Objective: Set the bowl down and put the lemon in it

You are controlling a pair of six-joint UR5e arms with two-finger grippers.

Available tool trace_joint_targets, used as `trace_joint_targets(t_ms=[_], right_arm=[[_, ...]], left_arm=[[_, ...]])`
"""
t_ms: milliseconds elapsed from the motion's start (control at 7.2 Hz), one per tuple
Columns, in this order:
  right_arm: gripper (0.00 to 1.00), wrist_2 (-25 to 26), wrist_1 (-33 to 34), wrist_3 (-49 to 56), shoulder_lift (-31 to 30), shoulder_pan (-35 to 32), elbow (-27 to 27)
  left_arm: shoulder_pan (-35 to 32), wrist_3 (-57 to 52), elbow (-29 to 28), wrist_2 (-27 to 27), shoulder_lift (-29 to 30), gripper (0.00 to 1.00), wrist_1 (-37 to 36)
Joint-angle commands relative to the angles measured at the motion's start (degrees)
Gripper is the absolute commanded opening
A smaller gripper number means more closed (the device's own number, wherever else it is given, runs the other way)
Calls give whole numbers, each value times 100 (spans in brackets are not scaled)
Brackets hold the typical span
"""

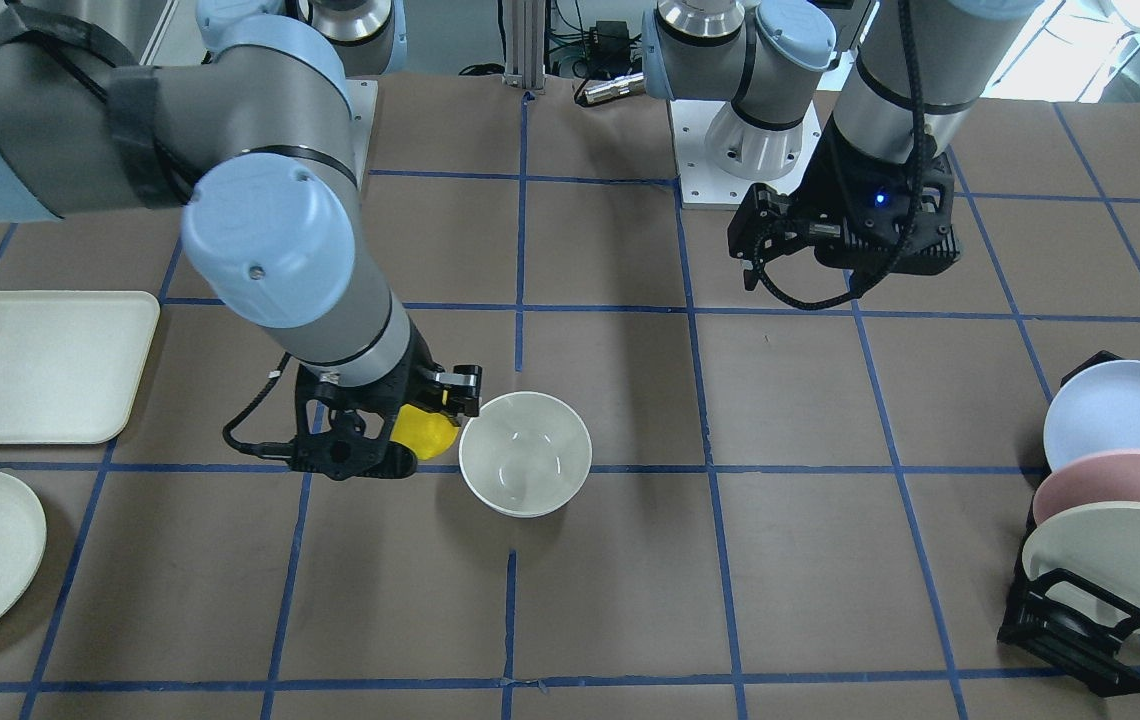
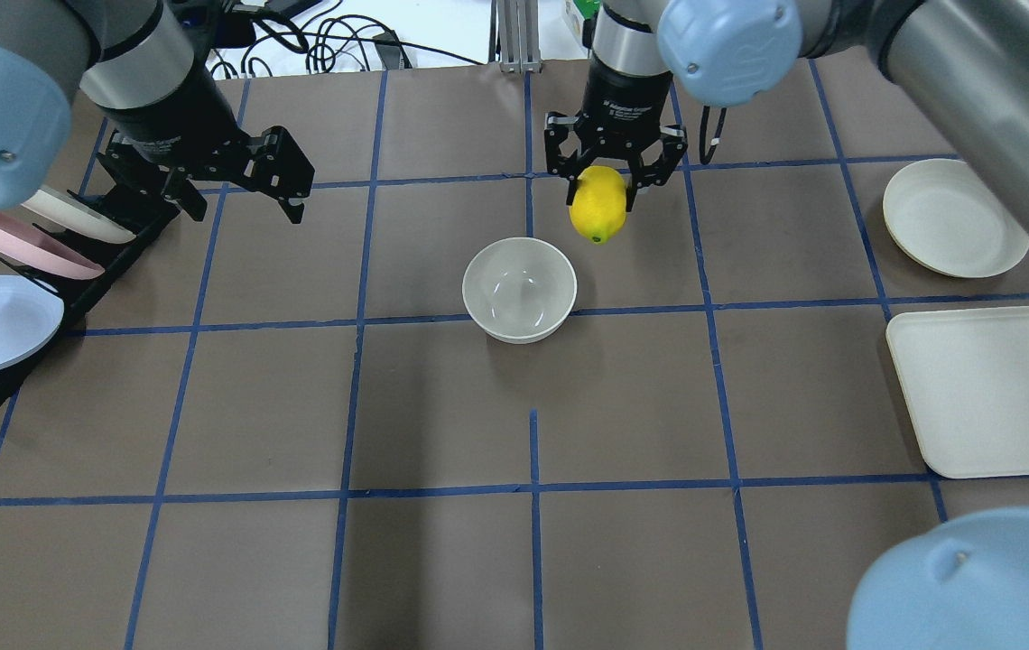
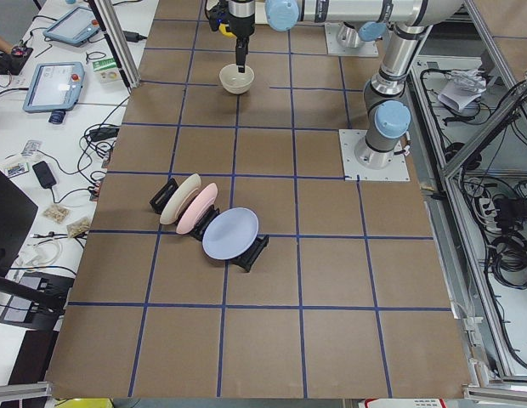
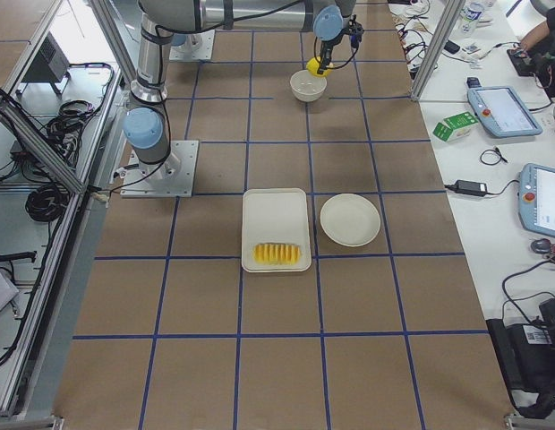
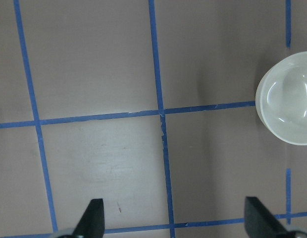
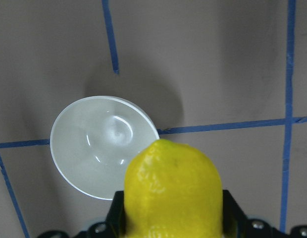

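right fingers [image 2: 640,177] clamped on lemon [image 2: 598,209], upper centre, just beside cream bowl [image 2: 520,289] standing mid-desk [image 2: 442,406] | left fingers [image 5: 94,218] apart, empty | risk: releasing here could drop lemon outside the rim; it may roll away

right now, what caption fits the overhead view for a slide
Right arm holds a lemon in its jaws just beside the empty bowl.

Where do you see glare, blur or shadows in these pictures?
Right wrist view: the lemon fills the bottom edge, slightly soft; white highlights lie inside the bowl. Left wrist view: a pale sheen on the table. Front-facing view: a soft shadow lies beside the bowl.
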State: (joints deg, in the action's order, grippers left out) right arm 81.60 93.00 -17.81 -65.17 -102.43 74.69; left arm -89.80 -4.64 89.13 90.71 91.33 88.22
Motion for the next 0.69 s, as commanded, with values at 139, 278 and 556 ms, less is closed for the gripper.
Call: trace_joint_targets(t_ms=[139, 278, 556], right_arm=[[0, -22, 796, -302, 556, -461, 54], [0, -22, 956, -363, 688, -523, 55], [0, -22, 1412, -416, 952, -532, 54]], left_arm=[[-12, -19, -27, -97, -106, 100, 160], [41, -219, -131, -106, -98, 100, 230], [67, -230, -422, -132, -28, 100, 520]])
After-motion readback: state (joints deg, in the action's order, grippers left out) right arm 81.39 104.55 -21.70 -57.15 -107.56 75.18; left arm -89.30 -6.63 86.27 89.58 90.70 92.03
